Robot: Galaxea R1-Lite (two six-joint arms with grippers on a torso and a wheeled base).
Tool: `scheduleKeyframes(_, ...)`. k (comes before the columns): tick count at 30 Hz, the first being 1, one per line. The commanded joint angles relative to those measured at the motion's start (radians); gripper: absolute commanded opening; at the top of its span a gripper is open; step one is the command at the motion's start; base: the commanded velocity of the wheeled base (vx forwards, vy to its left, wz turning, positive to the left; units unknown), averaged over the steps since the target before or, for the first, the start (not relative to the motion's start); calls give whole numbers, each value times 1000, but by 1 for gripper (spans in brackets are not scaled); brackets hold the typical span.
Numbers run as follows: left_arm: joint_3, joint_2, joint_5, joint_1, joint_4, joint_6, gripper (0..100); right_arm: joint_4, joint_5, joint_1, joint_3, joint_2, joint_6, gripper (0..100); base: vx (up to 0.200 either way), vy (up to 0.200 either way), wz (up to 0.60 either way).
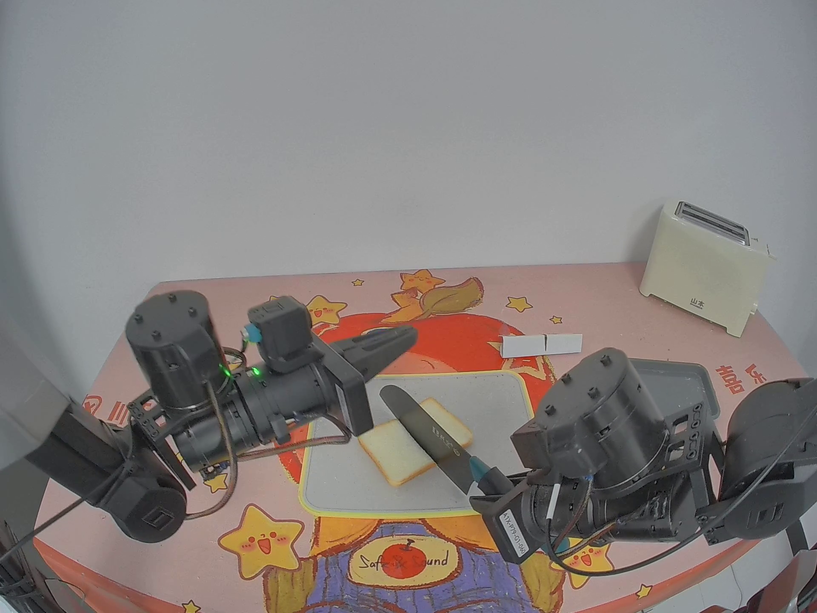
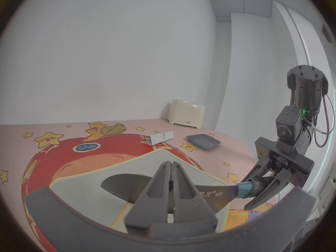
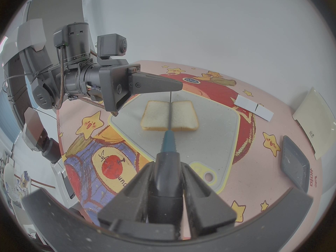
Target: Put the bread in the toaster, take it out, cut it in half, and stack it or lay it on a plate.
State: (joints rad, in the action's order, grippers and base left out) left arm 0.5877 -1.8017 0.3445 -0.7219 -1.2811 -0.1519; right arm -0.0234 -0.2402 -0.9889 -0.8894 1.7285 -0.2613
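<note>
Soft, light bread [image 1: 397,454] lies on the board [image 1: 502,402] and squashes easily, so pinch a crust edge. Your right gripper [image 3: 168,168] clamps the knife [image 1: 425,427] across its middle. The left gripper [image 1: 398,340] is closed on nothing.

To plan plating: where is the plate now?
In the head view, the dark plate lies on the table's right side, beside the cutting board, before the toaster.

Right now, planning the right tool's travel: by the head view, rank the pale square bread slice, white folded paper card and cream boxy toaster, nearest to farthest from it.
1. Pale square bread slice, on the grey cutting board, just left of the right tool.
2. White folded paper card, behind the board.
3. Cream boxy toaster, far right corner.
</note>
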Motion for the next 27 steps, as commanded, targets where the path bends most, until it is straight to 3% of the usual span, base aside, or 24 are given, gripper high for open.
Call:
scheduleKeyframes(1, 35, 185, 5, 72, 37, 0, 0, 0, -1, 7, 0, -3, 0, 0, 0, 0, 0)
scheduleKeyframes(4, 55, 271, 11, 133, 62, 0, 0, 0, -1, 7, 0, -4, 0, 0, 0, 0, 0)
scheduleKeyframes(8, 86, 347, 73, 237, 105, 0, 0, 0, -1, 9, 3, -1, -1, 0, 0, 0, 0)
scheduleKeyframes(11, 83, 352, 94, 266, 103, 0, 0, 0, -1, 9, -3, 0, 0, 0, 0, 0, 0)
scheduleKeyframes(27, 78, 352, 96, 268, 101, 2, 0, 2, -1, 13, -22, -24, -1, 0, 0, 0, 0)
